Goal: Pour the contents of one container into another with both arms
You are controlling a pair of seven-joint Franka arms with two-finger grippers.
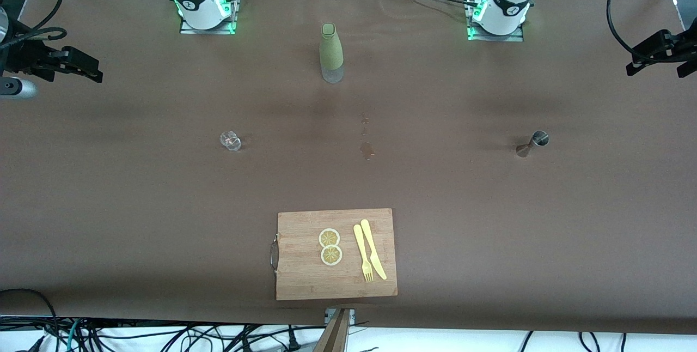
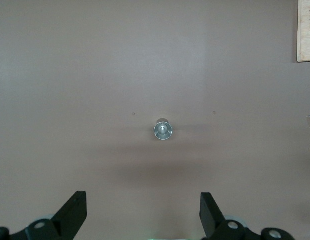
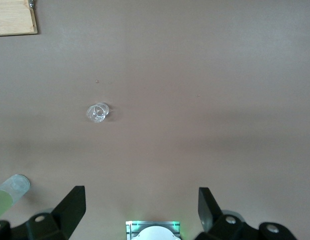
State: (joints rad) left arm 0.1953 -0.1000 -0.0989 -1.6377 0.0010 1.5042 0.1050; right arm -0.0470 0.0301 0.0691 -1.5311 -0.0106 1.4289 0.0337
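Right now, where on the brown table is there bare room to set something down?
Bare stretches lie between the tiny clear glass cup and the small steel jigger, apart from a wet stain midway, and on either side of the wooden cutting board. The board itself is crowded by lemon slices, a yellow knife and fork.

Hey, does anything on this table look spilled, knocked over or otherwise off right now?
Yes: small wet-looking stains mark the brown table cover mid-table, between the green bottle and the cutting board, like an old spill. The steel jigger, glass cup and bottle all appear upright. Both grippers hang open above, holding nothing.
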